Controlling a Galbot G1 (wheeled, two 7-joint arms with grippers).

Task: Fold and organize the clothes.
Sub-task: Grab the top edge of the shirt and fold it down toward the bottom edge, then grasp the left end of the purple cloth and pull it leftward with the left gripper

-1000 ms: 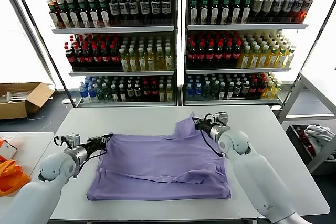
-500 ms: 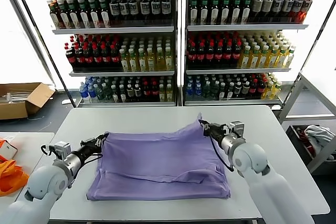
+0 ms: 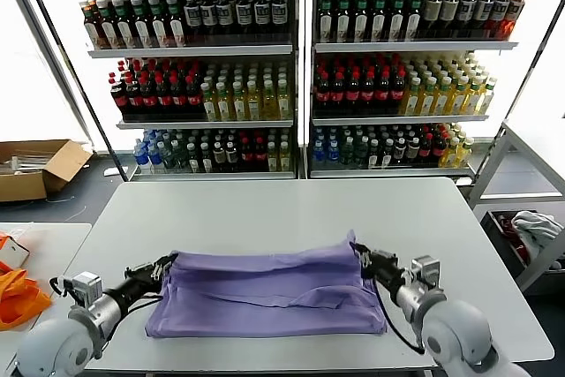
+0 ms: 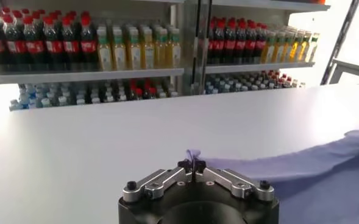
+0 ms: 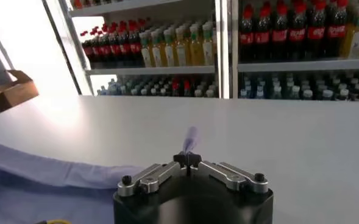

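The lavender T-shirt (image 3: 265, 293) lies on the white table (image 3: 265, 209), its far half drawn over toward the near edge into a folded band. My left gripper (image 3: 164, 264) is shut on the shirt's far left corner; the pinched cloth shows at its tips in the left wrist view (image 4: 192, 163). My right gripper (image 3: 360, 255) is shut on the far right corner, a tuft of cloth sticking out between its tips in the right wrist view (image 5: 187, 158). The shirt trails off in both wrist views (image 4: 325, 164) (image 5: 39, 173). No print or label shows.
Shelves of bottles (image 3: 291, 68) stand behind the table. An orange cloth (image 3: 13, 293) lies on a side table at left, a cardboard box (image 3: 35, 165) on the floor beyond. A grey-white clothes pile (image 3: 534, 227) sits at right.
Both grippers have pulled the shirt's far edge toward the table's near side, from partly folded to folded further. Both arms have drawn back toward me.
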